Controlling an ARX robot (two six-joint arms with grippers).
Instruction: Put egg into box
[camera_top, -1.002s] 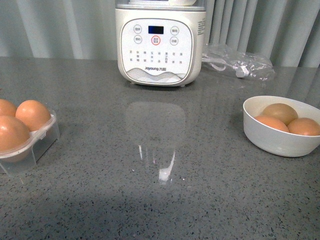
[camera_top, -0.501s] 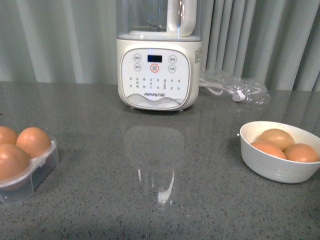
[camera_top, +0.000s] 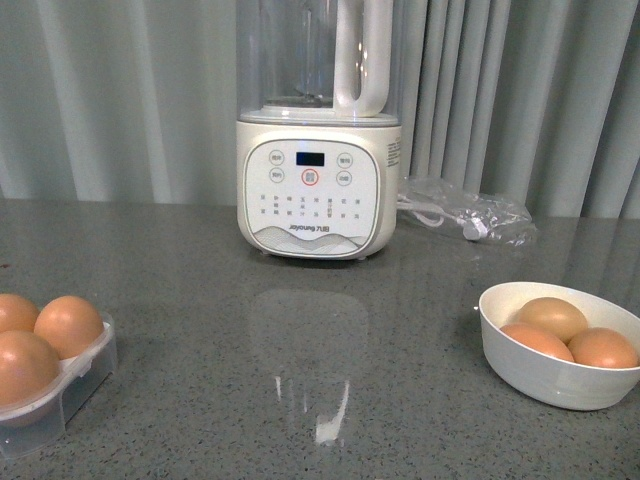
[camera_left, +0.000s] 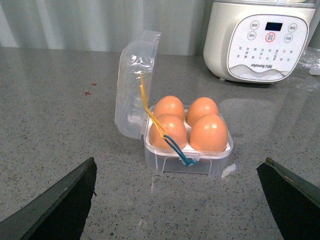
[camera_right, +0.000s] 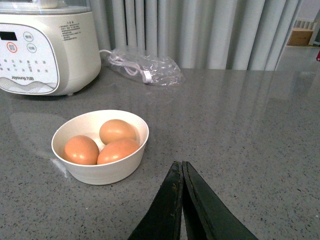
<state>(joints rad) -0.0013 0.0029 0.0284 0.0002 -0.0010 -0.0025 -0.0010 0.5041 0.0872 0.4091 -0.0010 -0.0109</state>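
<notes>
1) box (camera_left: 185, 161): near left; lid (camera_left: 136, 85) stood open; all 4 cups filled w/ brown eggs (camera_left: 207, 132), set on end.
2) egg (camera_right: 116, 131): any of 3 alike, laid on sides in white bowl (camera_right: 102, 176), near right, well apart from box.
3) left gripper (camera_left: 179, 165): spread wide, nothing held, box faced squarely.
4) right gripper (camera_right: 180, 165): fingers pressed together, nothing held; bowl off to left of tips.
Right arm judged nearer to egg; no free cup seen.
</notes>
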